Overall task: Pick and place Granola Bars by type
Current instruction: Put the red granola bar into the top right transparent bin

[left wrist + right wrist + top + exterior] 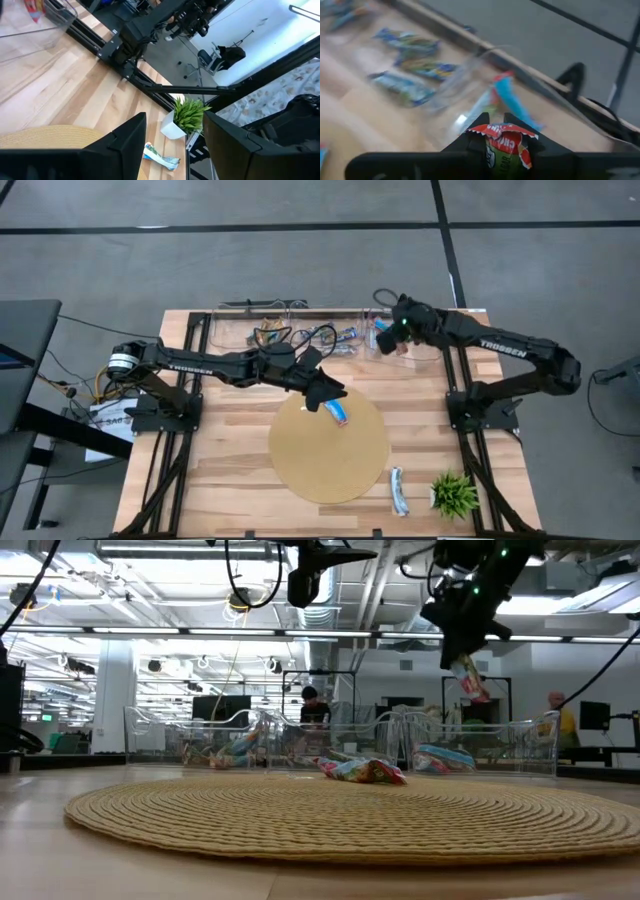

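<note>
My right gripper (392,332) hangs over the clear bins (415,352) at the table's far edge, shut on a red-and-green granola bar (469,677). My left gripper (327,392) stands open above the far left part of the round woven mat (320,465), with nothing between its fingers. A multicoloured bar (338,412) lies flat on the mat just beside it. A silvery-blue bar (399,490) lies on the wood next to the mat's near right rim. Several more bars (415,65) lie in the bins. My right gripper pinches the bar above its red crimped end (502,131) between its two fingers. The fingers slant downward over the bin. The bar hangs tilted below the fingers (460,635), clear of the bin and the table.
A small green plant (455,495) in a white pot stands at the near right corner. Clear bins (255,330) run along the far edge, with cables (300,335) over them. The arms' black frames (480,430) flank the table.
</note>
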Controlling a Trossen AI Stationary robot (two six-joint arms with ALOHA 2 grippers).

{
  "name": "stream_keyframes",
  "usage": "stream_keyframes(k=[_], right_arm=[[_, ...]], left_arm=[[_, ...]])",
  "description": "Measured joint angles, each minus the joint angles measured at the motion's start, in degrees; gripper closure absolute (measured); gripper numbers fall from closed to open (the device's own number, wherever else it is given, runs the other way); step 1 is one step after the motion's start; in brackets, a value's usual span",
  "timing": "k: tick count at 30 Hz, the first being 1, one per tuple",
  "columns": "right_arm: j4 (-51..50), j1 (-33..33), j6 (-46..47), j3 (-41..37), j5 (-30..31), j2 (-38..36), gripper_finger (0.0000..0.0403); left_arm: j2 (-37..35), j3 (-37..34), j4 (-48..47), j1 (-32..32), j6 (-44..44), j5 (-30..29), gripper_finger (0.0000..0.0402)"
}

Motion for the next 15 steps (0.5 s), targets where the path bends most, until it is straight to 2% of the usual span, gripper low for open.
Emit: stream_keyframes(k=[7, 15], right_arm=[[0.46, -5.93, -1.18, 0.0, -0.06, 0.0, 0.0355], [1.2, -6.59, -3.17, 0.0, -1.74, 0.0, 0.0354]], left_arm=[[0.02, 0.0, -0.42, 0.0, 0.0, 0.0, 0.0213], [0.07, -0.02, -3.64, 0.0, -0.02, -0.48, 0.0213]])
